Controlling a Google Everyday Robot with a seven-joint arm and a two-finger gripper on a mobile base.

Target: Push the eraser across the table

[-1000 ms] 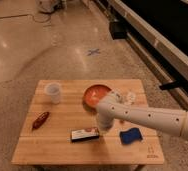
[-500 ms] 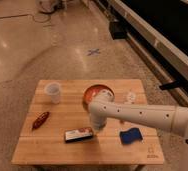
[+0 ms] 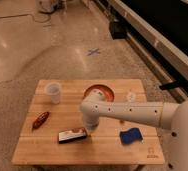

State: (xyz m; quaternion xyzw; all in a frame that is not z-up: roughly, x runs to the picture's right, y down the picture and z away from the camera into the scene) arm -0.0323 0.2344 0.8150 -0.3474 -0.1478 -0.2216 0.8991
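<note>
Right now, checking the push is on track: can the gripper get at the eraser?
Probably yes. The gripper sits right at one end of the eraser, apparently touching it; nothing on the table lies between them.

arm (image 3: 137,113) is showing as a smooth white tube w/ a few small dark dots along its side, swelling into a rounded white joint (image 3: 91,109). gripper (image 3: 90,128), also whitish, is hanging below that joint, low over the table (image 3: 42,149), just beside one end of the eraser (image 3: 71,135).
</note>
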